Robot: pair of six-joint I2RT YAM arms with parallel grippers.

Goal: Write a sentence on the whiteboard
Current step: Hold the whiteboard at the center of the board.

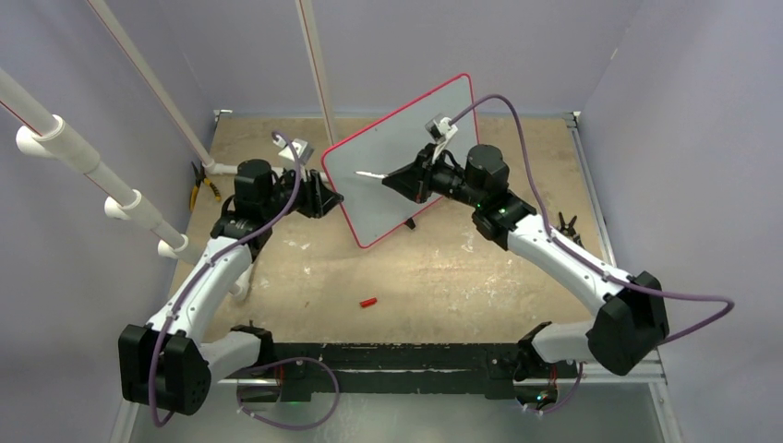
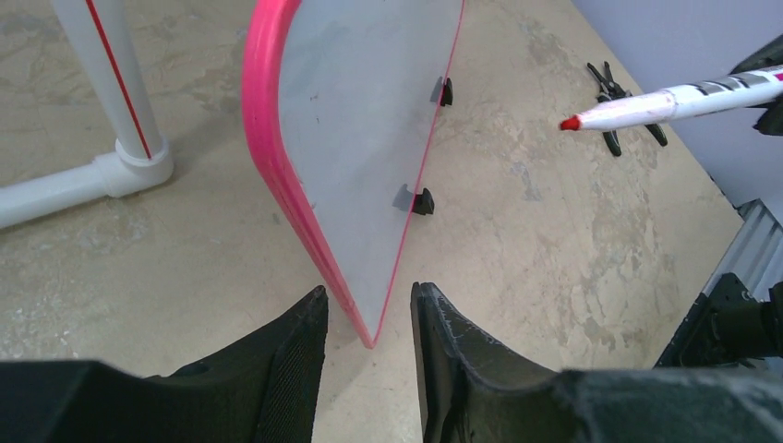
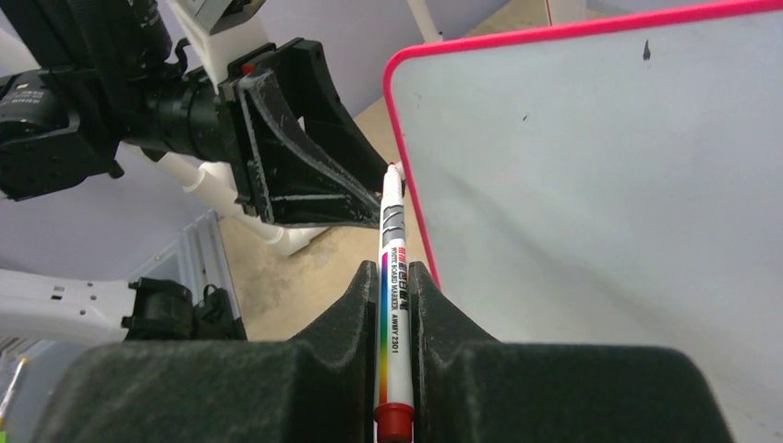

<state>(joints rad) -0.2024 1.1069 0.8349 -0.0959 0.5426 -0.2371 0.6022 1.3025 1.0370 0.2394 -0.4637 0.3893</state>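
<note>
whiteboard (image 3: 600,231): cut off right, below | marker (image 3: 391,231): barrel partly hidden by jaws | red bit (image 1: 369,302): too small, perhaps cap

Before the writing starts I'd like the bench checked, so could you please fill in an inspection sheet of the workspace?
Surface: table tan, scuffed and stained; no spill seen.
Job's things: whiteboard stands up on the table, face blank apart from small specks; marker uncapped, red tip not touching the board.
Clutter: red cap loose near the front; pliers at left; black pliers at right.
Grippers: left gripper open, jaws either side of the board's corner; right gripper shut on the marker.
Cables: purple cable loops off each arm; no snag seen.
Surroundings: white pipes at left; plain walls.
</note>
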